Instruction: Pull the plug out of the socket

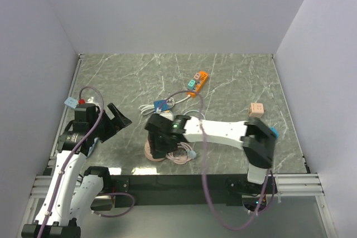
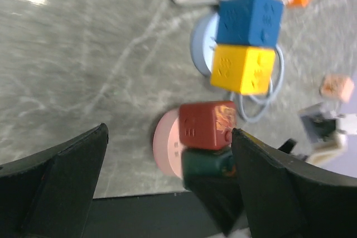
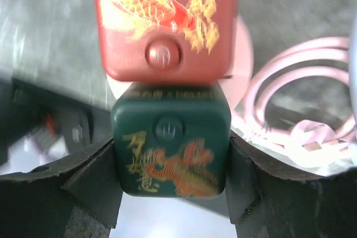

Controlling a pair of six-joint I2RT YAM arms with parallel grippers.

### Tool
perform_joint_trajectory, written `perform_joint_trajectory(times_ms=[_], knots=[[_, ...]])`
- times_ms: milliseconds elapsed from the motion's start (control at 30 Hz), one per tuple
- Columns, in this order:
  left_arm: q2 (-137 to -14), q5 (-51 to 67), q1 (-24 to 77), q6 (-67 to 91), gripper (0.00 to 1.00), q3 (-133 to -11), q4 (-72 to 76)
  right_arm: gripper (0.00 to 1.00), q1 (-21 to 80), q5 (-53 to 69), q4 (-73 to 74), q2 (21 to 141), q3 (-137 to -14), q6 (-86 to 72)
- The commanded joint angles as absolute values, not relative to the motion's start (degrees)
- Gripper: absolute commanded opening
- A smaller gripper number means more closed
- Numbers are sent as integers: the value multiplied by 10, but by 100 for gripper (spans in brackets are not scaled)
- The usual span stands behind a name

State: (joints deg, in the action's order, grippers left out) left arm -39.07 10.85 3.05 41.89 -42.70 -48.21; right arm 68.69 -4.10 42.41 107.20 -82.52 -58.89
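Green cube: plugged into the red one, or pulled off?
Plugged in. In the right wrist view the green cube sits flush against the red cube, no gap, right fingers at its sides.

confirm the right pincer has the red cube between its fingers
No: the right pincer has the green cube between its fingers, with the red cube attached to it, as the right wrist view shows.
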Motion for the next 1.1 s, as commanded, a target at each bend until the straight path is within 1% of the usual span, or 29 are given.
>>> perform_joint_trajectory(times_ms=[0, 33, 133, 200, 300, 400, 500, 533, 667, 733, 900, 1000, 1067], knots=[[-387, 187, 44, 394, 98, -420, -431, 0, 665, 25, 273, 941, -735, -530], [-386, 197, 47, 395, 98, -418, -425, 0, 659, 49, 230, 924, -717, -518], [-389, 278, 52, 416, 98, -390, -376, 0, 631, 95, 179, 882, -674, -501], [-392, 330, 54, 438, 98, -361, -335, 0, 614, 92, 174, 865, -658, -505], [-395, 333, 54, 447, 98, -342, -345, 0, 592, 93, 163, 854, -640, -515], [-406, 351, 57, 464, 98, -319, -359, 0, 590, 69, 170, 856, -639, -518], [-404, 330, 69, 488, 98, -307, -374, 0, 591, 45, 160, 861, -638, -533], [-403, 303, 75, 492, 98, -308, -385, 0, 591, 42, 157, 867, -639, -536], [-399, 280, 88, 541, 98, -297, -372, 0, 599, 11, 147, 871, -642, -560], [-408, 254, 98, 559, 98, -293, -370, 0, 610, 1, 144, 880, -650, -567], [-459, 244, 128, 585, 95, -294, -319, 0, 631, -25, 146, 910, -689, -578], [-500, 219, 137, 579, 91, -319, -319, 0, 639, -28, 128, 916, -693, -586], [-520, 213, 138, 571, 83, -327, -312, 0, 642, -31, 120, 916, -693, -591]])
